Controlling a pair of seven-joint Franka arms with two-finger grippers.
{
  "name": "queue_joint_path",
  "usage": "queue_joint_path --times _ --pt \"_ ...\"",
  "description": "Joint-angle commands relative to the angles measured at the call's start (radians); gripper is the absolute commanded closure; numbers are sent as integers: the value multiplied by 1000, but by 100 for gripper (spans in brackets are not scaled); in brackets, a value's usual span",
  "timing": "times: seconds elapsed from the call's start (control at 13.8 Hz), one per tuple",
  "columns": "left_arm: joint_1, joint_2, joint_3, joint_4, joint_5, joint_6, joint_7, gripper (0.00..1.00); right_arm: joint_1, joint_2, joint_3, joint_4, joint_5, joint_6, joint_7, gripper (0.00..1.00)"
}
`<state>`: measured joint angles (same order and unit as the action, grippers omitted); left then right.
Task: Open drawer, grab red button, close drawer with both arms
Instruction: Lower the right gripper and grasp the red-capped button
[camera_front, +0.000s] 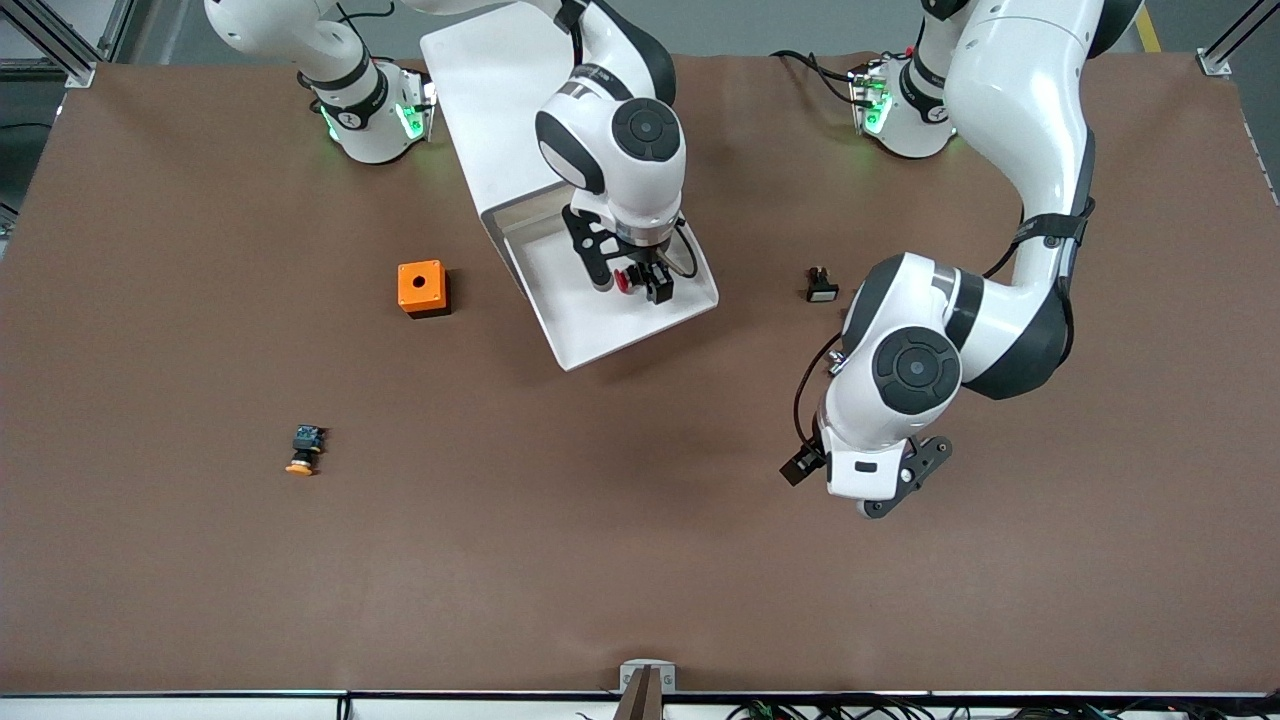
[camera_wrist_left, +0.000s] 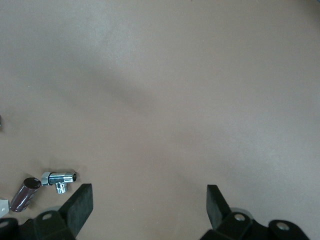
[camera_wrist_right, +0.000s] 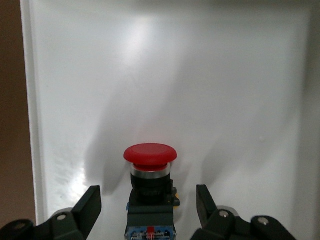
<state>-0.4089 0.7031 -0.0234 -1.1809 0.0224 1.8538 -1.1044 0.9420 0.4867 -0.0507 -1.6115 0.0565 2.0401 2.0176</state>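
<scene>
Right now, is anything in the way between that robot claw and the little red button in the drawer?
Nothing visible. The right gripper is over the open drawer, fingers spread either side of the button, with only bare white tray around it. The left gripper waits open over bare table.

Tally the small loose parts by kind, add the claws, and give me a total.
Mushroom-cap buttons: 2, red button in the drawer, orange-capped button on the table.
Orange cube: 1.
Black-and-white part: 1.
Chrome fitting: 1.
Dark brown cylinder: 1.
Claws: 2, right claw open astride the red button, left claw open over the table.
Total: 8.
</scene>
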Motion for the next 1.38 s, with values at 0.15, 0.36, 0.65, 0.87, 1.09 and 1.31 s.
queue_joint_path --times 0.15,0.36,0.65,0.87,1.09,1.31 --pt "8 -31 -10 -37 19 5 -9 0 12 42 -8 51 8 -6 64 25" --pt "9 -31 -10 -37 19 5 -9 0 12 58 -8 65 16 -6 73 27" --pt "7 -31 -10 -37 19 5 -9 0 11 58 -8 70 36 -6 73 31" --pt "8 -33 -10 -37 19 5 -9 0 11 58 -8 71 36 -6 73 34" --pt "9 -33 -10 -37 19 5 -9 0 1 58 -8 81 62 -6 66 66" --pt "8 -31 -10 -37 19 5 -9 0 -5 58 -8 87 74 -9 59 100"
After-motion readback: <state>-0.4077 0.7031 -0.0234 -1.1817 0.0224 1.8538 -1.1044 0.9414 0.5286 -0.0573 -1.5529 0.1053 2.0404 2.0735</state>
